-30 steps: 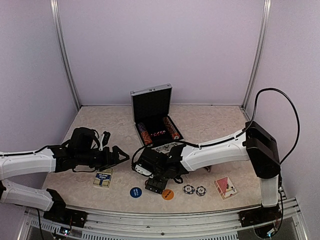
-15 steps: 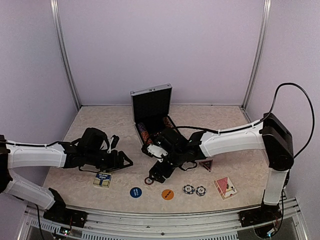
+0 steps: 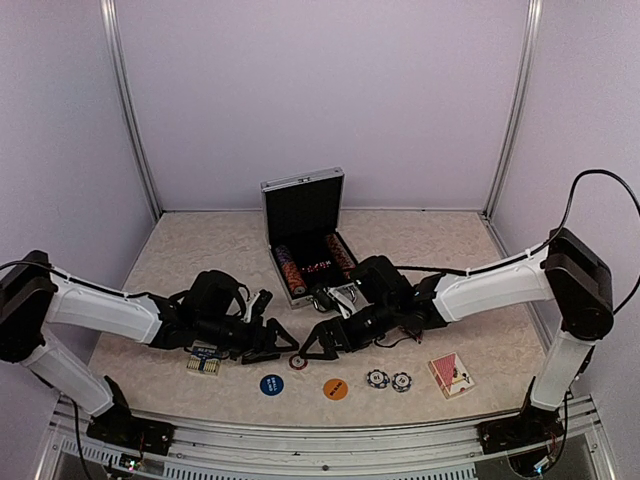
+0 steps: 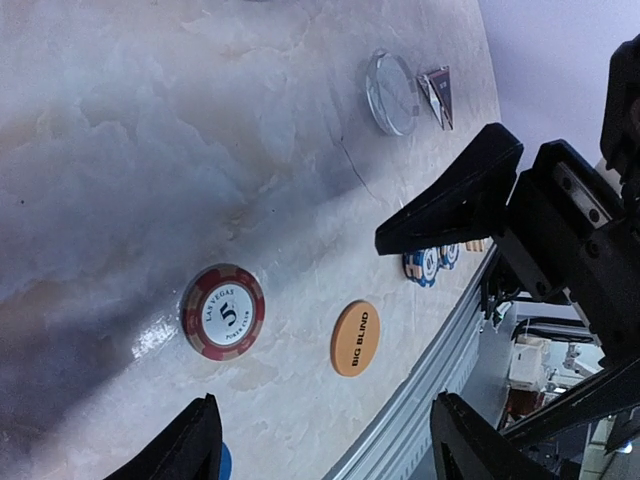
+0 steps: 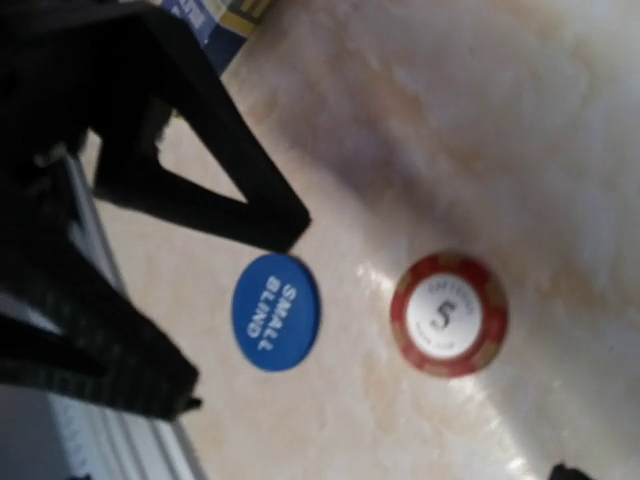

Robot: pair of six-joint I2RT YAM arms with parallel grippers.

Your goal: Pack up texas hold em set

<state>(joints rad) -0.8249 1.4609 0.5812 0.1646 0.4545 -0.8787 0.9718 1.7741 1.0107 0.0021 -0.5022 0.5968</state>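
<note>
The silver case [image 3: 303,215] stands open at the back, with rows of striped chips [image 3: 290,268] in its black tray. A red 5 chip [image 3: 298,361] lies flat on the table, alone. My left gripper [image 3: 281,346] hovers just left of it, open, and the left wrist view shows the chip [image 4: 223,311] ahead of my empty left fingers [image 4: 190,450]. My right gripper [image 3: 318,345] hangs open just right of the chip [image 5: 449,313], holding nothing.
Along the front lie a blue Small Blind disc [image 3: 271,384], an orange Big Blind disc [image 3: 336,388], two blue-white chips [image 3: 388,380] and a red card deck [image 3: 452,374]. A blue card deck [image 3: 205,360] sits under my left arm. A clear disc [image 4: 392,92] and dark triangle [image 4: 437,95] lie farther off.
My left arm has reached rightward to the red chip and its jaws narrowed a little. My right arm rose from the table, leaving the red chip lying on the table.
</note>
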